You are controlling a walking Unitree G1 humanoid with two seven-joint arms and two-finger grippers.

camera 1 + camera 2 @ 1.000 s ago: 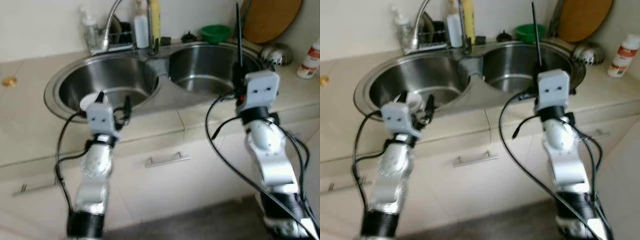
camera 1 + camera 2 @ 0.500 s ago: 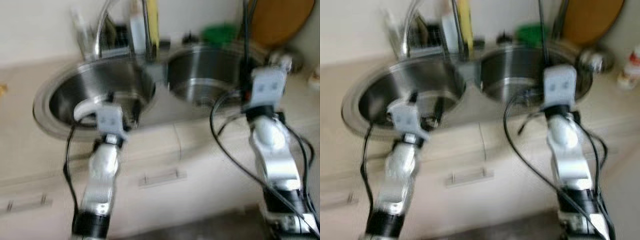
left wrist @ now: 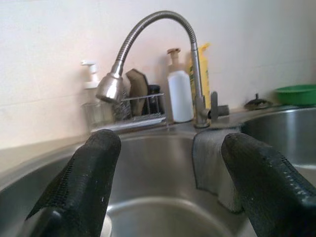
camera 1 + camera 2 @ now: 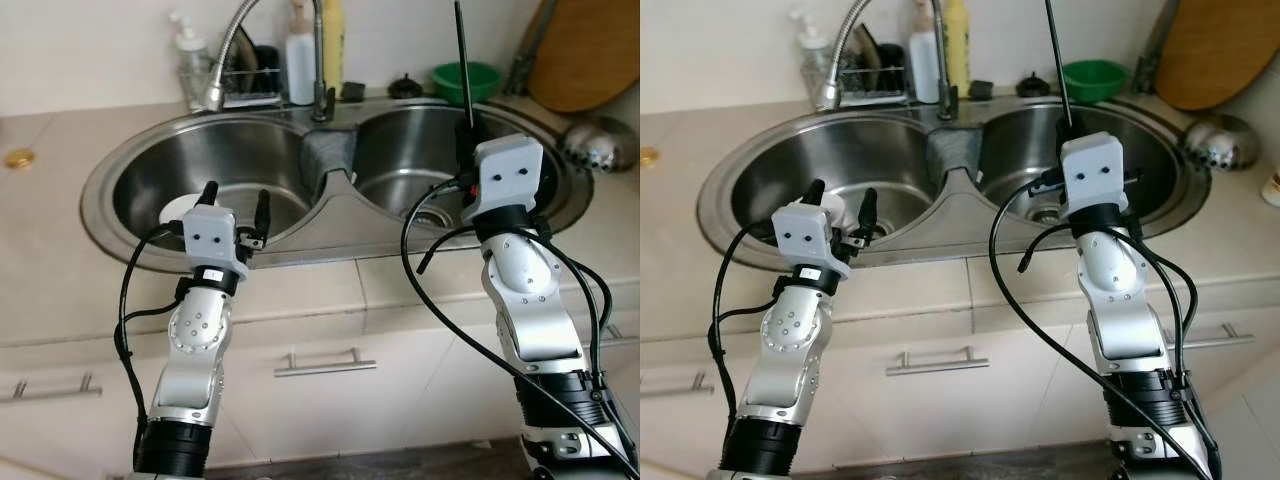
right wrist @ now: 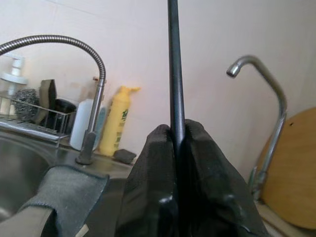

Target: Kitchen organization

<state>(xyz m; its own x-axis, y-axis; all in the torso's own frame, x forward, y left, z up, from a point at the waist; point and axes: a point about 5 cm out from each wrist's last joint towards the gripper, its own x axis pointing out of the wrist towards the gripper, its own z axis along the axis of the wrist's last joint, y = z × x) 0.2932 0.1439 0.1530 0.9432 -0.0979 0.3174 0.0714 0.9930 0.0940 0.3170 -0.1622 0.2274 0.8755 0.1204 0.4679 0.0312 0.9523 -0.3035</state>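
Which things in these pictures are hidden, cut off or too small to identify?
- Thin black rod: its top leaves the right wrist view's upper edge; the right gripper covers its lower end.
- White object in the left basin: half hidden behind the left gripper.
- Small gold object on the counter: too small to identify.

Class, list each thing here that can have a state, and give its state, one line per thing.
Left gripper: open, holding nothing, over the left basin.
Right gripper: shut on the rod, upright.
Tap: no water running.
Cloth: draped over the divider.
Drawer: closed.
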